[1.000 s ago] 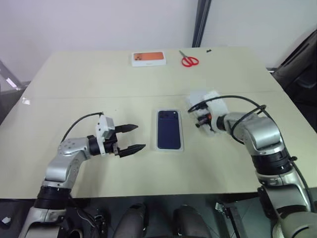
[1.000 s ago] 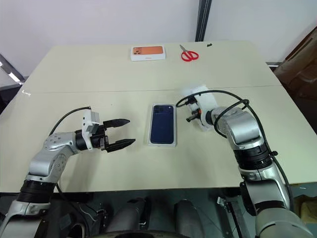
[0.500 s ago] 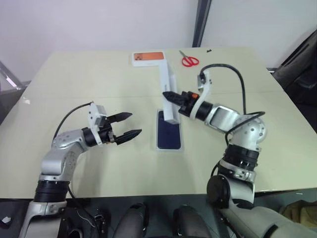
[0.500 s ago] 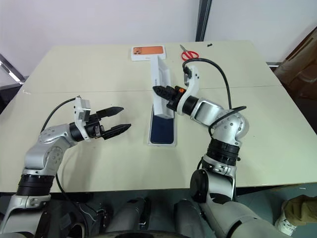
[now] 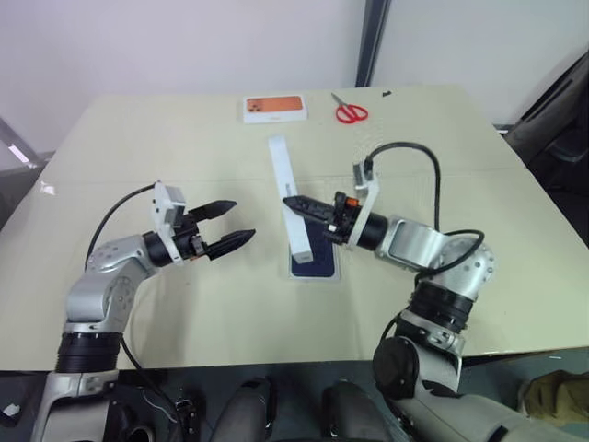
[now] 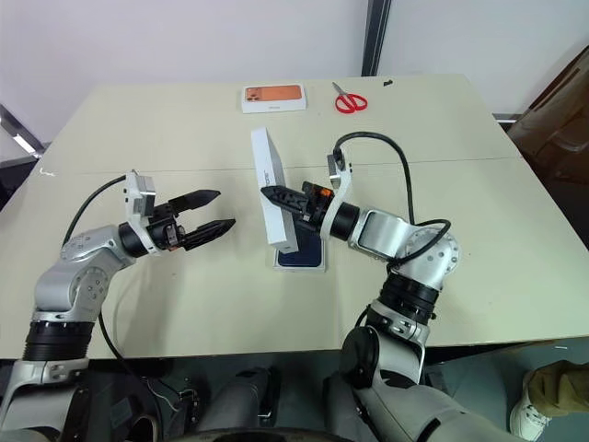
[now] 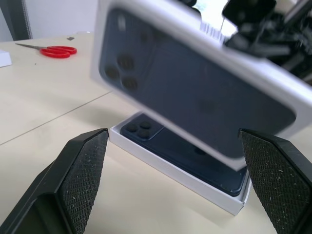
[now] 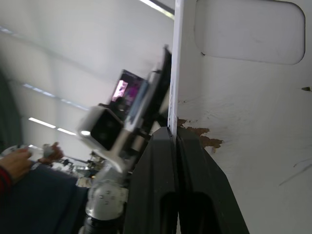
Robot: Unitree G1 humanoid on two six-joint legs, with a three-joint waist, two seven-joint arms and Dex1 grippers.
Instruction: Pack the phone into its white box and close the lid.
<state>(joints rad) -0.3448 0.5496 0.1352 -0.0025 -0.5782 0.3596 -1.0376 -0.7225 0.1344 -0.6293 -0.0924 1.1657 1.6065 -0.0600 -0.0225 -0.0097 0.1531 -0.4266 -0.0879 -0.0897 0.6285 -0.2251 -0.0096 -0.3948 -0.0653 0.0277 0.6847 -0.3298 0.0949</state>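
The left gripper (image 5: pixel 227 226) hovers above the table (image 5: pixel 138 166) to the left of the white box (image 5: pixel 314 270), its two black fingers spread wide and nothing between them. The white box lies flat near the table's middle with the phone (image 7: pixel 183 151) resting inside it, camera cluster toward the far end. The right gripper (image 5: pixel 293 203) reaches in from the right, its fingers clenched on one long edge of the lid (image 5: pixel 287 195). The lid is held on edge above the box, tilted, its printed dark blue face toward the left gripper and its plain white inside toward the right arm. Well beyond, near the table's far edge, lie a white box with an orange picture (image 5: pixel 275 109) and red-handled scissors (image 5: pixel 350 112), apart from each other
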